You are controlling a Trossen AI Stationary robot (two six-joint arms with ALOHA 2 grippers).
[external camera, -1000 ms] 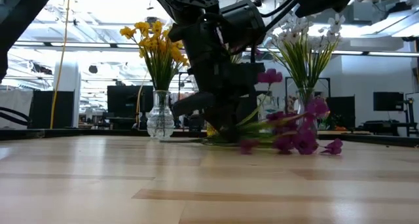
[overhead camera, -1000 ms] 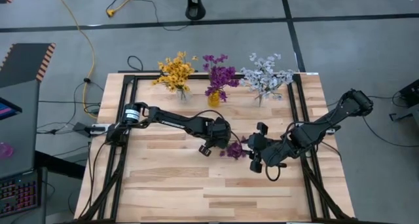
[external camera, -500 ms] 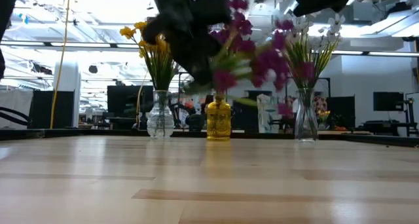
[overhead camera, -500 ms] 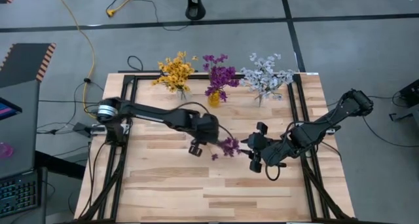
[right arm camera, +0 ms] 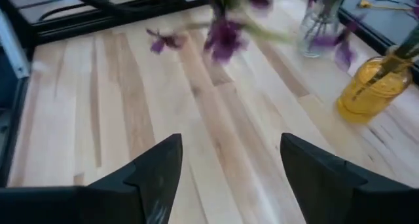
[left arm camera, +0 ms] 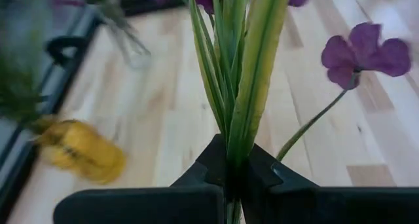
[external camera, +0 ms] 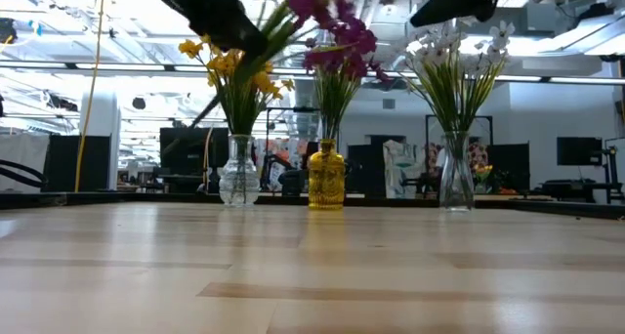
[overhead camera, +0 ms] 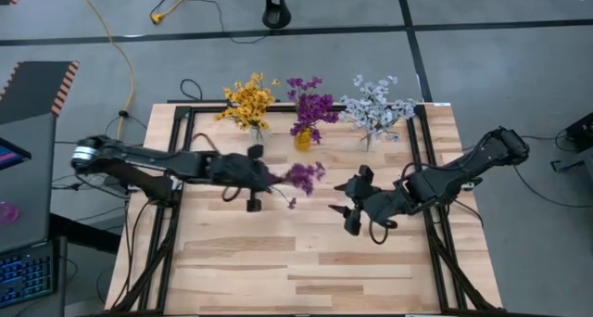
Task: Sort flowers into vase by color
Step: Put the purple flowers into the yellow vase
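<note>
Right gripper (overhead camera: 350, 209) near mid-table, fingers spread wide, empty; it is moving. Left gripper (overhead camera: 252, 175) clamped on the purple sprig (overhead camera: 302, 175), blossoms pointing right, lifted clear of the table (overhead camera: 278, 261). Far row: the yellow vase (overhead camera: 303, 139) already has purple. Tip your stems down first, then lower between the neighbouring bouquets.
</note>
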